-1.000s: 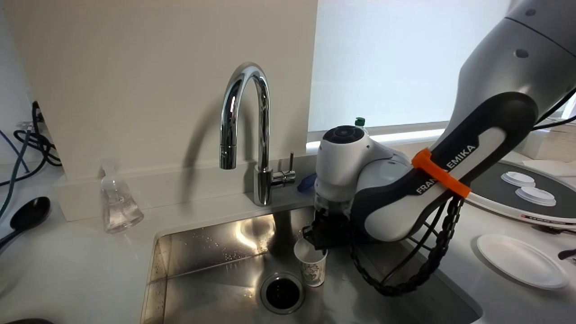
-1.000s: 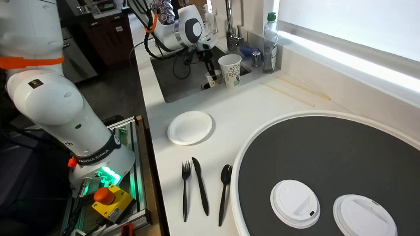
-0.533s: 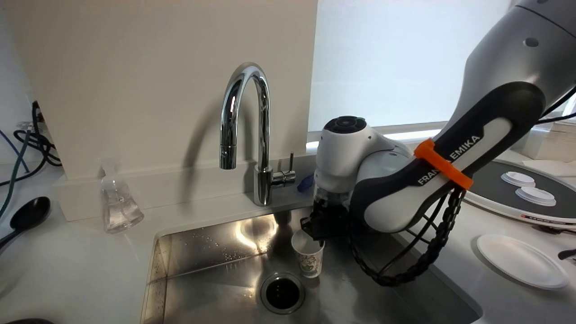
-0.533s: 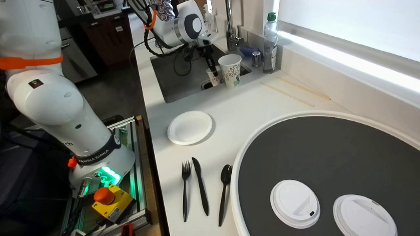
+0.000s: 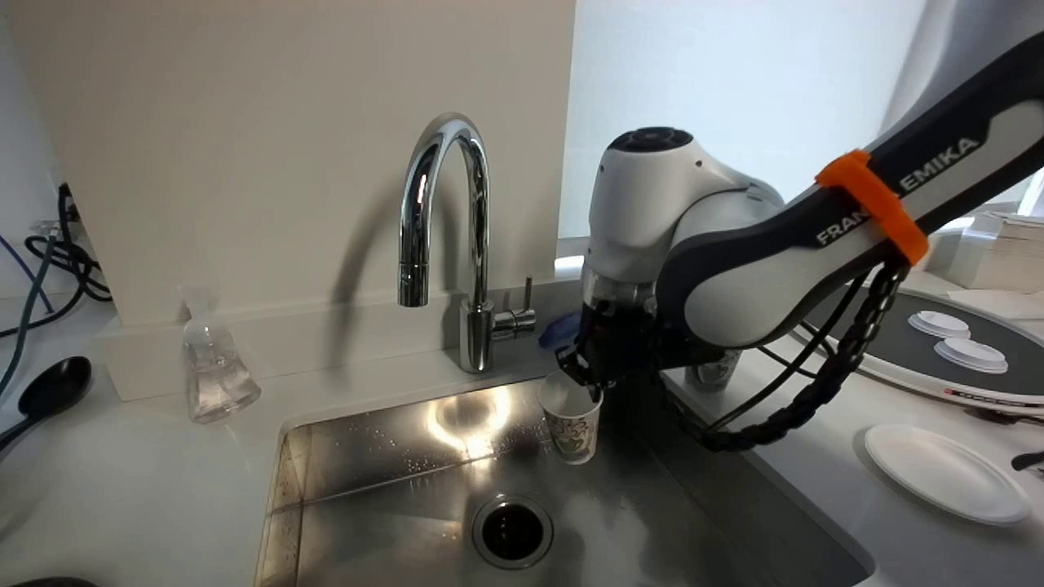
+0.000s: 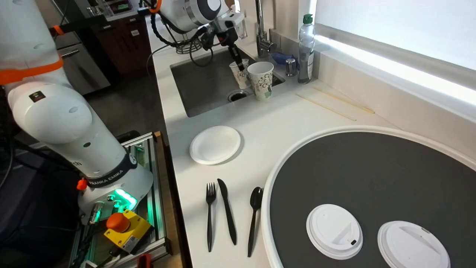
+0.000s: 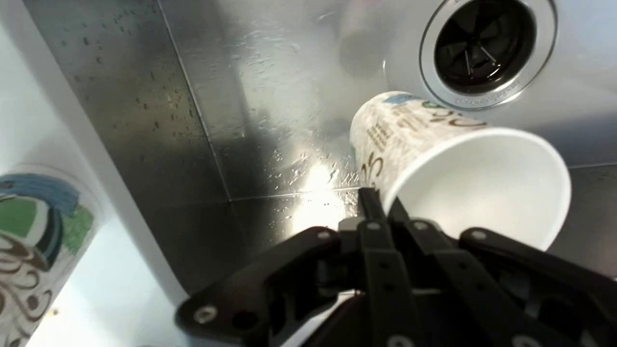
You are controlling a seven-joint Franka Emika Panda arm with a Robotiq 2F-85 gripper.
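Note:
A white paper cup [image 5: 573, 428] with a brown-and-green leaf pattern hangs, slightly tilted, over the metal sink. My gripper [image 7: 384, 202] is shut on its rim, with one finger [image 7: 370, 202] outside the wall and the other inside the mouth. The cup [image 7: 409, 130] shows its open white mouth toward the camera in the wrist view, its base lying nearer the drain [image 7: 482, 46]. From the counter side, the held cup [image 6: 240, 77] is partly hidden behind a second patterned cup [image 6: 261, 83], which stands upright on the counter at the sink's edge.
A chrome faucet [image 5: 469, 244] rises behind the sink [image 5: 367, 522]. On the counter are a soap bottle [image 6: 306, 48], a white plate [image 6: 215, 145], black cutlery [image 6: 227, 212] and two wooden sticks [image 6: 327, 107]. White lids [image 6: 334, 230] lie on a round grey board [image 6: 364, 171].
My arm and gripper have risen, and the cup has come up with them, away from the drain, which shows more fully. The cup on the counter has not moved.

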